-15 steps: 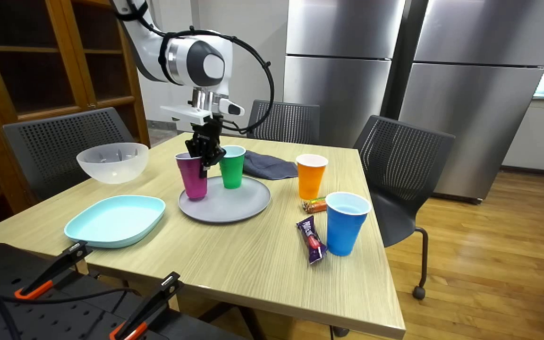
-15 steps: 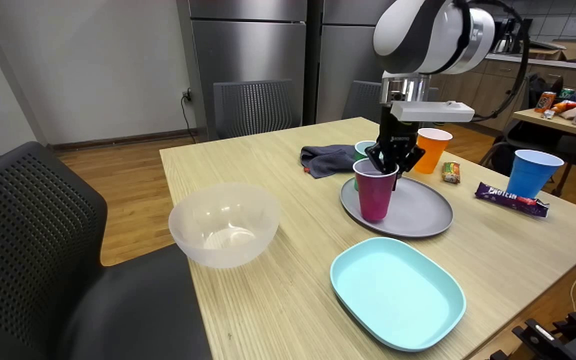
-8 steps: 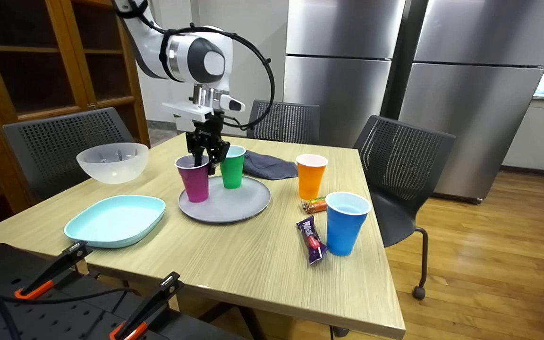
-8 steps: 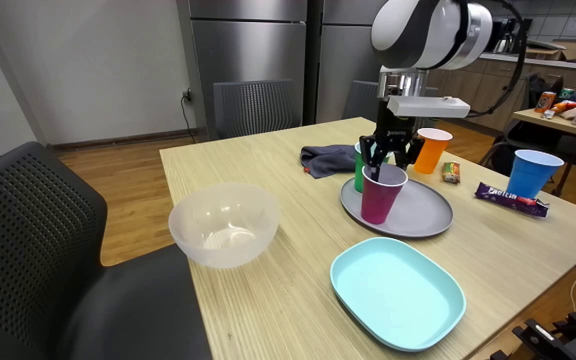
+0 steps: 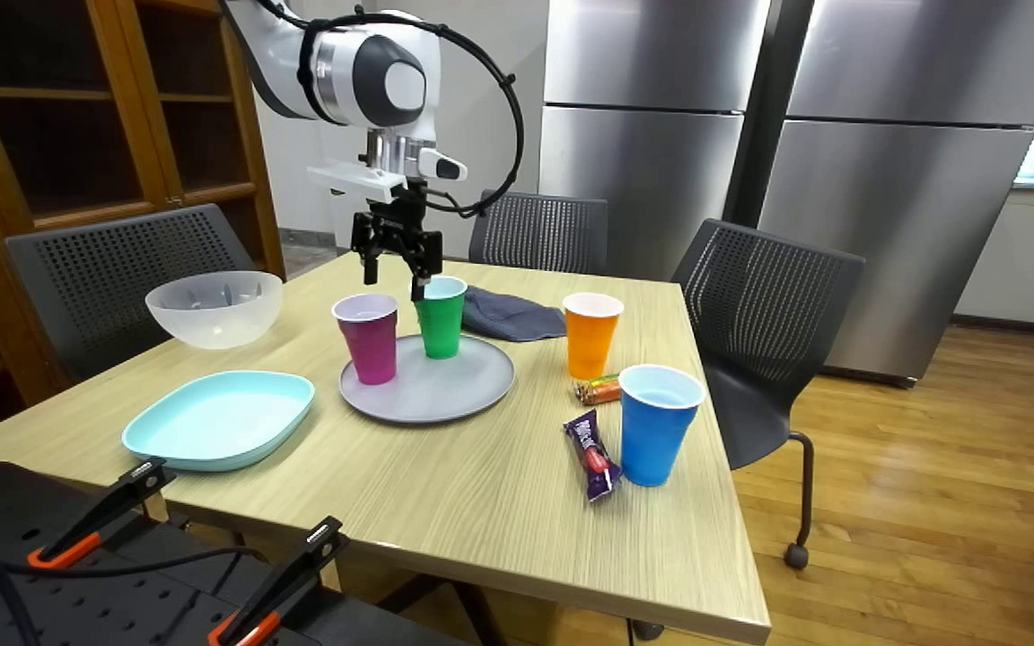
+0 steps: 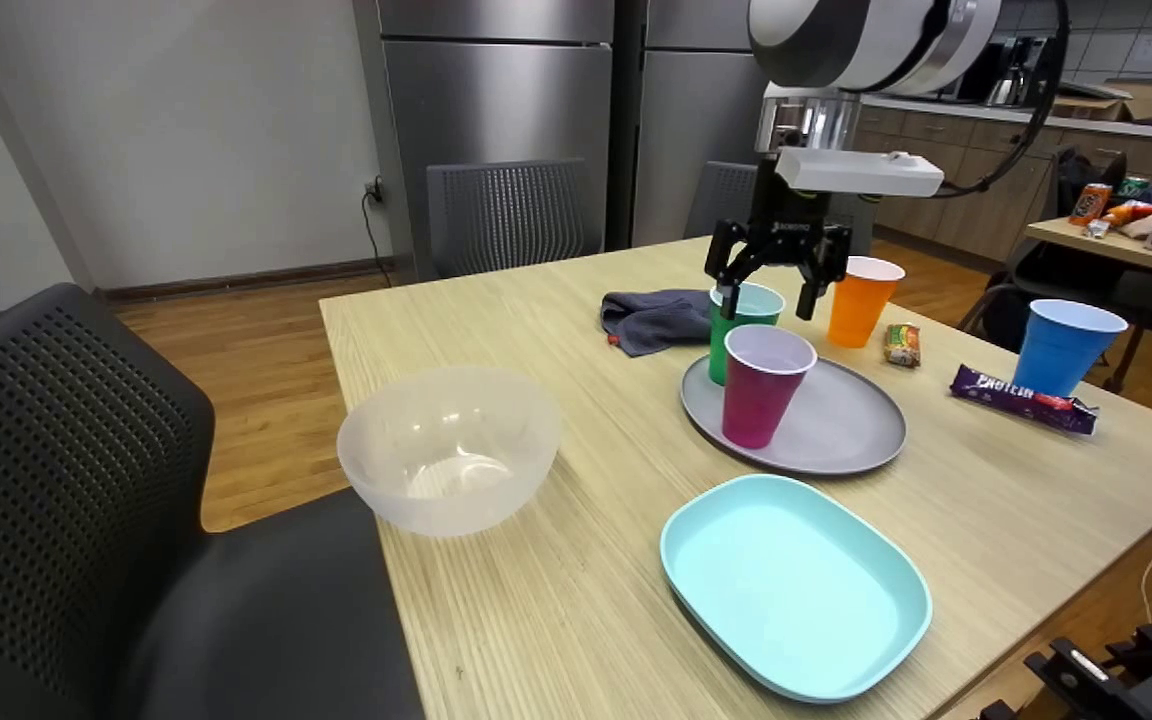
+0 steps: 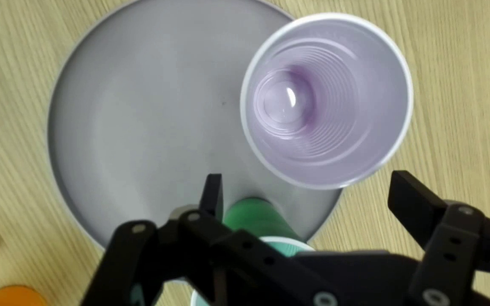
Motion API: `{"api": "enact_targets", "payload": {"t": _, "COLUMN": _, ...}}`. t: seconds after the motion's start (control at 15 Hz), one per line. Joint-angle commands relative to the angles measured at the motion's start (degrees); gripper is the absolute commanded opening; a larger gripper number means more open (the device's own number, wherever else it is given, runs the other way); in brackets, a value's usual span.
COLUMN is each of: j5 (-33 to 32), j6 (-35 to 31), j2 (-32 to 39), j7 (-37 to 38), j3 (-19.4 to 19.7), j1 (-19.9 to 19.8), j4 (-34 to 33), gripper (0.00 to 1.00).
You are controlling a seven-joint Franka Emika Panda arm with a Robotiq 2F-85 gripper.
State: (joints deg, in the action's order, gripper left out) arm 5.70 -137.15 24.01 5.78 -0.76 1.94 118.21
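Half a second ago, dipped into the purple cup [image 5: 371, 345] — now lifted above it with the hand [image 5: 394, 283] spread wide, leaving it on the gray plate [image 5: 445, 390] near the green cup [image 5: 442, 325].

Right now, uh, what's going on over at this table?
The robot's gripper hangs open above the gray plate, near the purple cup and the green cup, holding neither. Both of those cups stand upright on the plate. An orange cup and a blue cup stand off to one side of it, and a turquoise tray and a frosted bowl sit on the other.
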Motion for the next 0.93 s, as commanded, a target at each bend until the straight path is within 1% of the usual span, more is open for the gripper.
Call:
{"api": "enact_targets", "payload": {"t": 0.0, "j5": -0.86, "j6": -0.14, "j2": -3.07, "j7": -0.59, "j3": 0.28, "j1": -0.25, "j4": 1.32, "gripper": 1.00}}
{"api": "enact_targets", "payload": {"t": 0.27, "j5": -5.62, "j6": 0.57, "j2": -4.08, "j7": -2.21, "j3": 2.14, "j1": -0.40, "j4": 0.62, "gripper": 1.00}}
{"api": "enact_targets", "payload": {"t": 0.47, "j5": -12.59, "j6": 1.45, "j2": -4.37, "j7": -2.98, "j3": 4.37, "j1": -0.20, "j4": -0.04, "gripper": 1.00}}
{"api": "enact_targets", "payload": {"t": 0.53, "j5": -14.94, "j6": 1.15, "j2": -4.09, "j7": -1.93, "j3": 5.21, "j1": 0.13, "j4": -0.41, "gripper": 1.00}}
{"api": "enact_targets", "payload": {"t": 0.6, "j5": -16.51, "j6": 1.51, "j2": -6.43, "j7": -2.56, "j3": 5.89, "j1": -0.39, "j4": 1.24, "gripper": 1.00}}
{"api": "enact_targets", "payload": {"t": 0.67, "j5": -16.92, "j6": 1.57, "j2": -6.57, "j7": -2.69, "j3": 5.99, "j1": -0.71, "j4": 1.10, "gripper": 1.00}}
{"api": "enact_targets", "payload": {"t": 0.73, "j5": -15.22, "j6": 0.20, "j2": -3.56, "j7": -1.26, "j3": 5.20, "j1": -0.65, "j4": -0.19, "gripper": 1.00}}
{"api": "enact_targets", "payload": {"t": 0.87, "j5": -15.97, "j6": 0.34, "j2": -4.45, "j7": -1.57, "j3": 5.70, "j1": -1.00, "j4": -0.08, "gripper": 1.00}}
